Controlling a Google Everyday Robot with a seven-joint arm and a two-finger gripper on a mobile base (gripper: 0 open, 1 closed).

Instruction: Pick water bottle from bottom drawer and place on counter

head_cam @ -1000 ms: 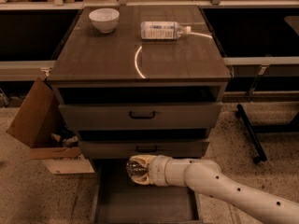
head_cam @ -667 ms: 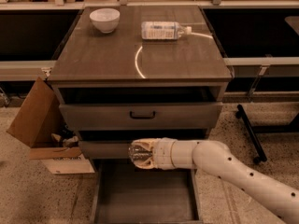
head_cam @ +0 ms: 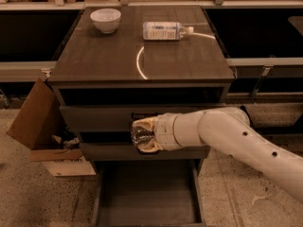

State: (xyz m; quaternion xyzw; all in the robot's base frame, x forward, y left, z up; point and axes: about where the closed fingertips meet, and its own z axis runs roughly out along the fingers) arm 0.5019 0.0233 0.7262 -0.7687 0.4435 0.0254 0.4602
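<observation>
Clear plastic water bottle [head_cam: 138, 134] sits clamped in my gripper [head_cam: 144, 135], over the open bottom drawer [head_cam: 147, 193] and below the counter [head_cam: 109, 56] edge, so I reckon lift comes next.

No text is readable, even on the larger bottle [head_cam: 163, 30] near the far edge of the counter [head_cam: 104, 56]. The gripper [head_cam: 138, 136] clasps the water bottle [head_cam: 141, 135] before the drawer fronts [head_cam: 94, 119].
</observation>
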